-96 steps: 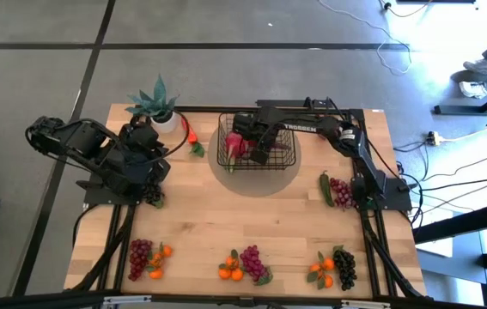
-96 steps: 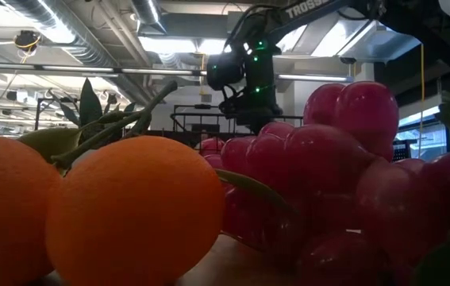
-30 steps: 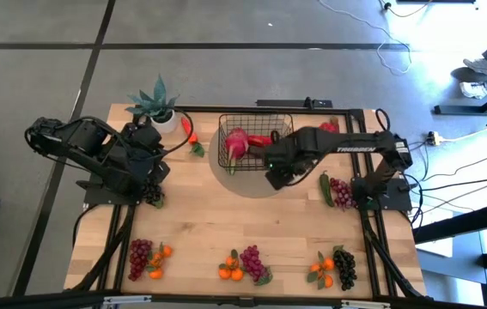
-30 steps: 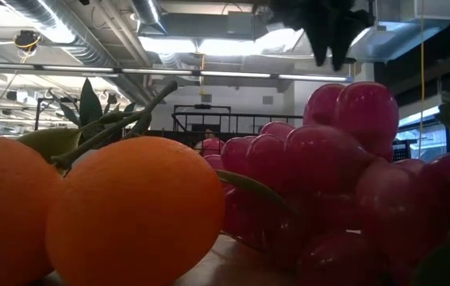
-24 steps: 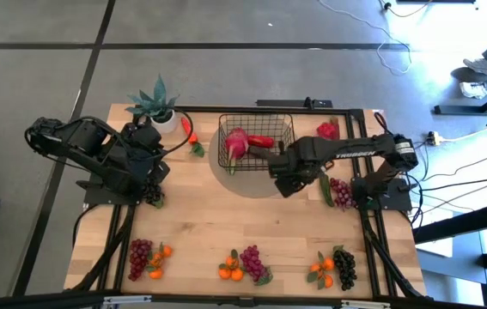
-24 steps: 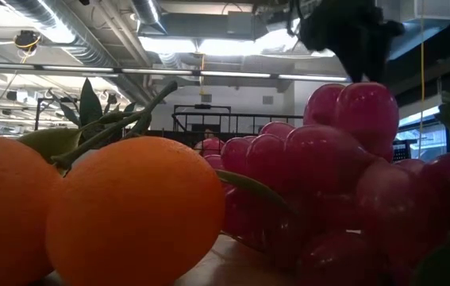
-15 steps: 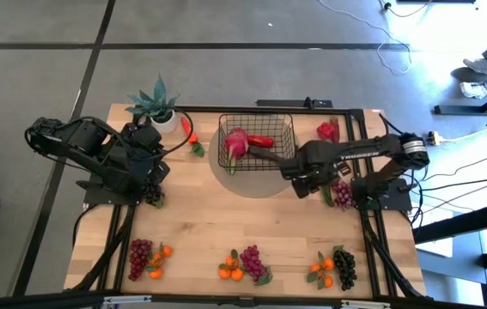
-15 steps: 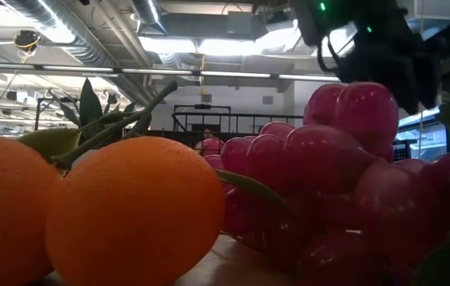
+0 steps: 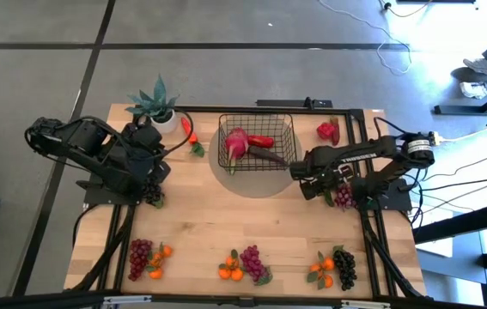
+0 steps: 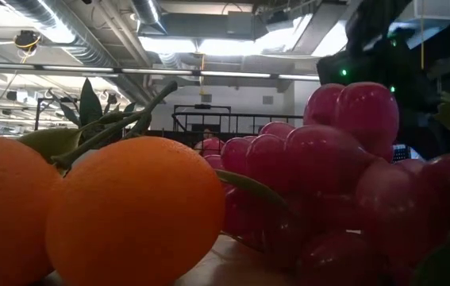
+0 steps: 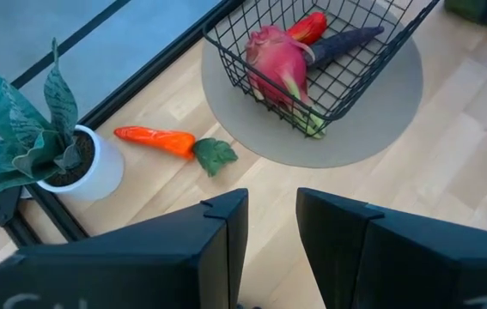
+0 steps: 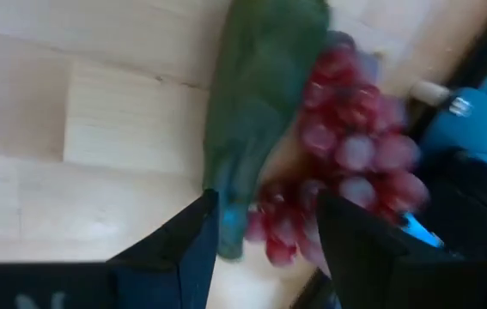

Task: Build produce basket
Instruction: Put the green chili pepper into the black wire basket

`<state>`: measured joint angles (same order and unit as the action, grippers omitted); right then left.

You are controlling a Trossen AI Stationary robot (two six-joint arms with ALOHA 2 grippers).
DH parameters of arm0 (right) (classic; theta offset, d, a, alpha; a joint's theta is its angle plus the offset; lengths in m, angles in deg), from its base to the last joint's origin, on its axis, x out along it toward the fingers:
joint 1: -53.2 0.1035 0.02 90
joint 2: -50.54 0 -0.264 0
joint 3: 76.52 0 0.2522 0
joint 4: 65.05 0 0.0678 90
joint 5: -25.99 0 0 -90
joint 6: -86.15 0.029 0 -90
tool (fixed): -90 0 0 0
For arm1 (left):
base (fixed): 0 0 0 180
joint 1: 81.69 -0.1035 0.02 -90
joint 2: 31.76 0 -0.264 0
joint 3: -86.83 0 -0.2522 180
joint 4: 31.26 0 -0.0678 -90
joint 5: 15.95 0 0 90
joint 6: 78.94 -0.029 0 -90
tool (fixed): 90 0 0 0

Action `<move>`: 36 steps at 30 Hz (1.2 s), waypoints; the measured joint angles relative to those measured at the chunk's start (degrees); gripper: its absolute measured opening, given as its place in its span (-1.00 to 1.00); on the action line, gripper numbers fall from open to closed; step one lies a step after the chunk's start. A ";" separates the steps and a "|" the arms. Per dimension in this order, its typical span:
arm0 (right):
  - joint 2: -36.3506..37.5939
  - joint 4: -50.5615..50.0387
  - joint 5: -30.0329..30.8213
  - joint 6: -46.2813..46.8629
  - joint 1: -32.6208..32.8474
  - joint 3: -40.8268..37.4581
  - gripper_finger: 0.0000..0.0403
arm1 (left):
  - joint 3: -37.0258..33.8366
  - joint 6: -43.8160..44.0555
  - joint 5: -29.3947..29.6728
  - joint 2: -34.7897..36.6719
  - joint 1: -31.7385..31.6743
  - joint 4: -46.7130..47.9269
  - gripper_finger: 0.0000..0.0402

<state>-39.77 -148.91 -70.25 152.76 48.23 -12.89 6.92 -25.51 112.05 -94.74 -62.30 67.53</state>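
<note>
The black wire basket (image 9: 256, 142) stands on a round grey mat (image 9: 256, 176) at the far middle. It holds a pink-red dragon fruit (image 9: 236, 142), a red pepper (image 9: 261, 140) and a dark eggplant (image 9: 270, 155). My right gripper (image 9: 319, 184) is open and empty, just above a long green vegetable (image 12: 252, 112) and a red grape bunch (image 12: 346, 146) near the right edge. My left gripper (image 9: 159, 153) waits at the left, open by a narrow gap (image 11: 271, 202). A carrot (image 11: 153, 137) lies near it.
A spiky green plant in a white pot (image 9: 159, 107) stands at the far left. A second red pepper (image 9: 327, 130) lies at the far right. Three grape bunches with small oranges lie along the near edge (image 9: 144, 256), (image 9: 243, 264), (image 9: 336, 268). The low view is filled by oranges (image 10: 129, 214) and grapes (image 10: 328, 167).
My right gripper has gone from over the basket toward the table's right edge and down. It now stands over the green vegetable and the red grapes. The dark eggplant has been set down in the basket.
</note>
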 joint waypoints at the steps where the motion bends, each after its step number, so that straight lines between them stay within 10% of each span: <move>1: 0.00 1.46 -0.02 -0.58 -0.21 -0.94 -0.10 | 0.00 -0.01 0.00 0.00 0.00 -0.42 -0.55; 17: 0.00 16.28 -2.63 -4.15 -0.92 -7.24 -0.11 | 0.00 -0.02 0.04 0.00 0.00 -1.64 -0.55; 29: 0.18 19.21 -2.06 -6.97 -0.81 -5.53 -0.77 | 0.00 -0.05 0.04 0.00 0.00 -1.62 -0.55; 36: 0.09 14.13 3.26 -9.20 -0.83 2.26 -0.81 | 0.00 -0.07 0.06 0.00 0.00 -1.60 -0.55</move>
<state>-39.68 -134.79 -66.98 143.56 47.40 -10.63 6.92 -25.58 112.11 -94.74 -62.30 65.93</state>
